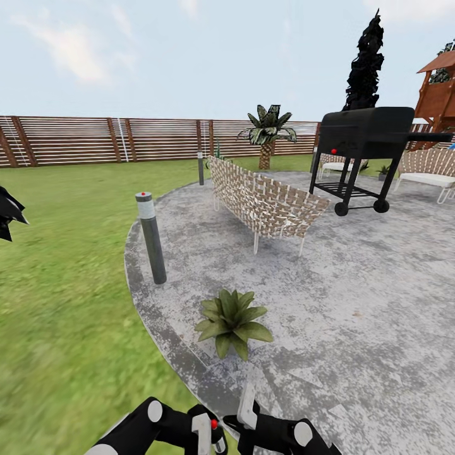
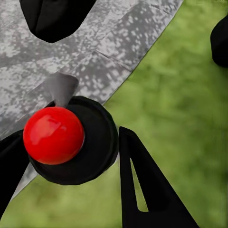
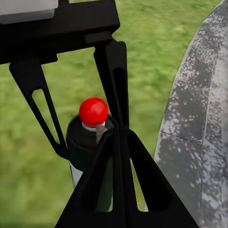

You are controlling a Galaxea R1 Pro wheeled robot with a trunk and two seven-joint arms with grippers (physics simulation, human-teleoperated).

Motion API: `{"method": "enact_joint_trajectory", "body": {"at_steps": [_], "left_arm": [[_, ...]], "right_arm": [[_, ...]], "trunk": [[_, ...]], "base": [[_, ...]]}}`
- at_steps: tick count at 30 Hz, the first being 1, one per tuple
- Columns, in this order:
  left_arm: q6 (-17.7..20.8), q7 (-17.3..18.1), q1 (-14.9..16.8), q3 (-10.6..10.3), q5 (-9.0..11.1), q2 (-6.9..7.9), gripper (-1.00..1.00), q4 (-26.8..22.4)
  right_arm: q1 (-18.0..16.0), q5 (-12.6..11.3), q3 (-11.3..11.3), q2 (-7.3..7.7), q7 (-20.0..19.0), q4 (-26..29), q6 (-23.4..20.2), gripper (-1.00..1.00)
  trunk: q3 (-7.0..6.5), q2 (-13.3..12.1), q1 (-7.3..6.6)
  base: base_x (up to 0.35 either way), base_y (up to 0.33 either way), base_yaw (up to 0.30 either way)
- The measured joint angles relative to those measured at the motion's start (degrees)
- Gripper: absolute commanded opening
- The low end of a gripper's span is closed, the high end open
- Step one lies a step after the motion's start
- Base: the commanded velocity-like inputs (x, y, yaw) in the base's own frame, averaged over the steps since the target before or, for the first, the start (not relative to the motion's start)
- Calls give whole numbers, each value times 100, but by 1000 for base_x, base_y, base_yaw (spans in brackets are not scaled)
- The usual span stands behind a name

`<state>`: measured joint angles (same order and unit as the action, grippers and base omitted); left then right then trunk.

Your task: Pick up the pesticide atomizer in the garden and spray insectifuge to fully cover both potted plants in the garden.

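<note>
Atomizer [image 1: 215,433] sits at the bottom edge of the head view, between the two arms, red knob on a black cap. Left gripper [image 2: 71,156] is clamped on it: in the left wrist view the black fingers [image 2: 142,185] flank the black cap and the red knob [image 2: 53,135] sits between them, over the patio edge and grass. Right wrist view shows the same atomizer [image 3: 90,137] with red knob, black collar and pale body, held by the left fingers above the lawn. Right gripper [image 3: 118,142] has its fingers close together in the foreground, right in front of the atomizer; contact unclear, and cannot tell whether they are closed. No readable label or writing on the atomizer.

One potted plant [image 1: 232,321] stands on the grey patio [image 1: 354,303] just ahead of the arms, near the patio's curved edge; pot hidden by leaves. Grey bollard [image 1: 151,237] with red top stands at the patio rim beside the lawn [image 1: 63,253]. Wicker chair [image 1: 262,202] further back, black grill [image 1: 363,151] beyond it, slat fence [image 1: 126,140] and palm [image 1: 268,136] behind.
</note>
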<state>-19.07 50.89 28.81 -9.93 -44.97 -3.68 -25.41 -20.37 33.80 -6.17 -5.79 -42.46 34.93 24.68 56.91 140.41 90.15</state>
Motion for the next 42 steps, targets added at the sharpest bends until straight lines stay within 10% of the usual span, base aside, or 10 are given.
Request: {"method": "enact_joint_trajectory", "body": {"at_steps": [18,36,37,42], "left_arm": [[-16,2,1,31,46,-145,-100,-83],[-18,-41,-24,73,28,1256,-100,12],[-18,-42,-25,76,30,1321,-100,12],[-17,-55,-33,81,45,1681,-100,18]], "right_arm": [[0,0,2,0,0,0,0,-100],[0,17,2,41,9,0,0,-100],[0,17,2,45,9,0,0,100],[0,14,9,80,10,0,-3,100]], "trunk": [[0,0,0],[0,0,0],[0,0,0],[0,0,0]], "base": [[0,0,0],[0,0,0],[0,0,0],[0,0,0]]}}
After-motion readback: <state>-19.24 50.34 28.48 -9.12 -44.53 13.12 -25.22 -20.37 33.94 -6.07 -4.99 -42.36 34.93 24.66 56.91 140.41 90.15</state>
